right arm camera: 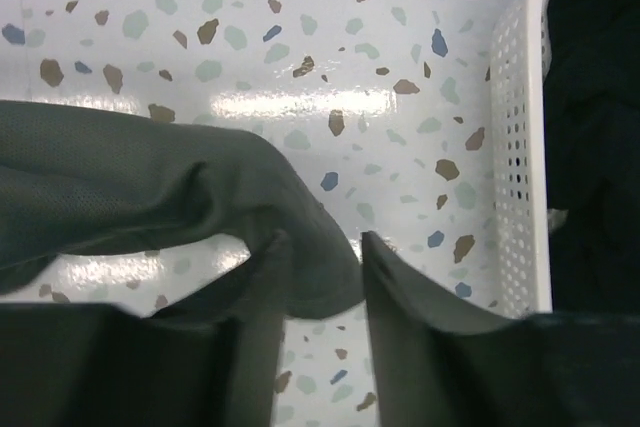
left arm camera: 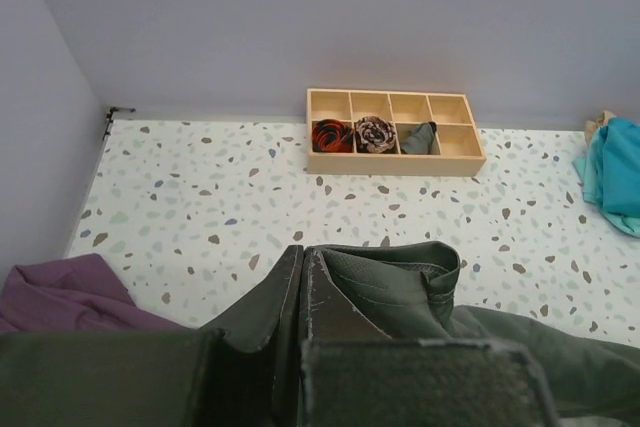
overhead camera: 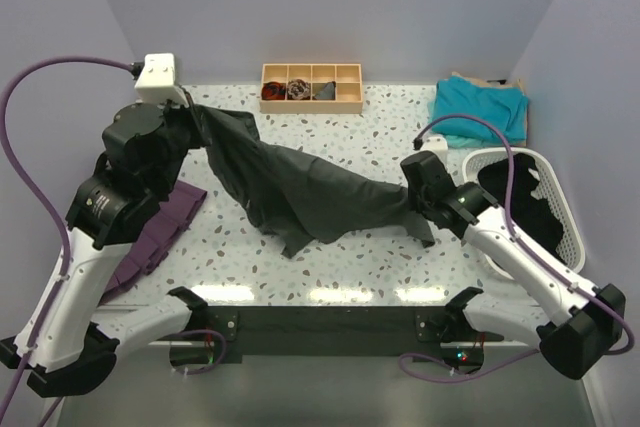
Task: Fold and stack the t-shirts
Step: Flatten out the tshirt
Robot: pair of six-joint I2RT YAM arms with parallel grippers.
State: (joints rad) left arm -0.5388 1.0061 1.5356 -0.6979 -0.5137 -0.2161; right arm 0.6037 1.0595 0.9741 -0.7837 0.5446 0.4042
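Observation:
The dark charcoal t-shirt (overhead camera: 310,192) hangs stretched across the table between my two grippers. My left gripper (overhead camera: 195,119) is raised at the back left and shut on one edge of it; in the left wrist view the jaws (left arm camera: 300,252) are closed with a hemmed fold of the shirt (left arm camera: 400,282) beside them. My right gripper (overhead camera: 412,187) is low at the shirt's right end. In the right wrist view its jaws (right arm camera: 325,242) stand apart, with a fold of the shirt (right arm camera: 100,177) lying between them. The teal t-shirt (overhead camera: 480,107) lies folded at the back right, also in the left wrist view (left arm camera: 615,172).
A purple cloth (overhead camera: 160,232) lies at the left edge under my left arm. A white mesh basket (overhead camera: 560,197) holding dark clothing stands at the right, close to my right gripper (right arm camera: 515,147). A wooden compartment tray (overhead camera: 311,87) sits at the back centre.

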